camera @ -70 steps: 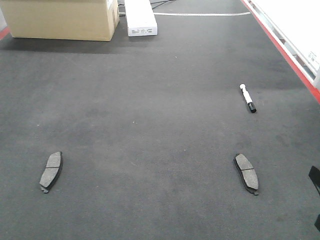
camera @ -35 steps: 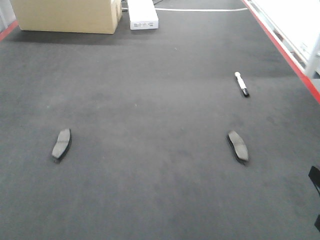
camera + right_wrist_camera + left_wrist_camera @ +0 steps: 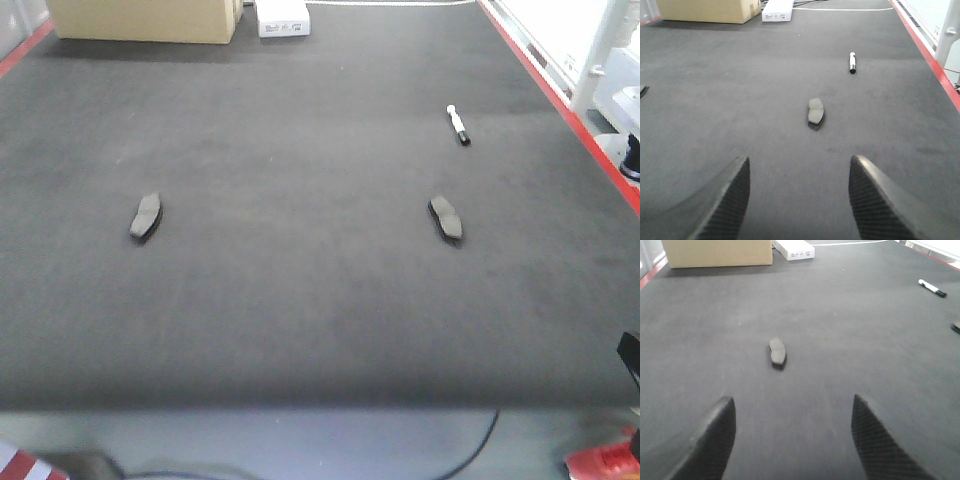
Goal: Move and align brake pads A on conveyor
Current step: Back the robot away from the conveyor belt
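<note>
Currently showing two pads flat on the conveyor [image 3: 300, 320], grey friction faces up, well apart and roughly level with each other across the belt. On the belt's left half, left brake pad A [image 3: 146, 216], long axis running mostly along the belt, far end leaning slightly right in the front view. On the right half, right brake pad A [image 3: 446, 218], long axis likewise mostly lengthwise, far end leaning slightly left, so not parallel with its partner. Centre grooves too blurred to make out.

Over the belt and short of the left brake pad A, left gripper [image 3: 792, 440], jaws spread wide with only bare felt between them, gripping nothing. From that wrist, pad ahead and within the span of the fingers, pointing almost straight away. Short of the right brake pad A, right gripper [image 3: 800, 200], likewise wide open and empty, the pad again pointing nearly straight away from that camera.

Beyond the right brake pad A and nearer the red frame edge [image 3: 560, 95], a marker pen [image 3: 458, 125], lying apart from the pad, black cap toward the near end. At the far end, a cardboard box [image 3: 140, 18] and beside it a white box [image 3: 282, 17].
</note>
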You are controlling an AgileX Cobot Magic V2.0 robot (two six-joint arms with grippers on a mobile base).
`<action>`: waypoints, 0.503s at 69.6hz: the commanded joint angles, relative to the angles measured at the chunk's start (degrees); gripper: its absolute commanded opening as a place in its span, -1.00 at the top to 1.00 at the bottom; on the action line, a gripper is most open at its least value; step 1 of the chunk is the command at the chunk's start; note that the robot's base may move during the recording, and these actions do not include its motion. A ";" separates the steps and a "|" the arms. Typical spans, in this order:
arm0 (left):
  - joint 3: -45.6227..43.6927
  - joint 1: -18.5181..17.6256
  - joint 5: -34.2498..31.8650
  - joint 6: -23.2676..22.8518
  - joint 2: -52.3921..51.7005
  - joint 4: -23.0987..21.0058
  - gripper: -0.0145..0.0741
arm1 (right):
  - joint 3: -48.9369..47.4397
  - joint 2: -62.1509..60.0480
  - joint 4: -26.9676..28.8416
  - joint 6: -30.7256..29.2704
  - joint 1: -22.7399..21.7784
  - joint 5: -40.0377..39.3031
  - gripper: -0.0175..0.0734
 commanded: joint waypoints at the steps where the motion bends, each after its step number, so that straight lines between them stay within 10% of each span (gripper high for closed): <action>1: -1.42 -0.15 -3.64 -0.12 0.30 -0.02 -0.44 | -1.53 0.27 -0.13 -0.21 -0.24 -4.27 -0.29; 35: -1.42 -0.15 -3.64 -0.12 0.30 -0.02 -0.44 | -1.53 0.27 -0.13 -0.21 -0.24 -4.14 -0.29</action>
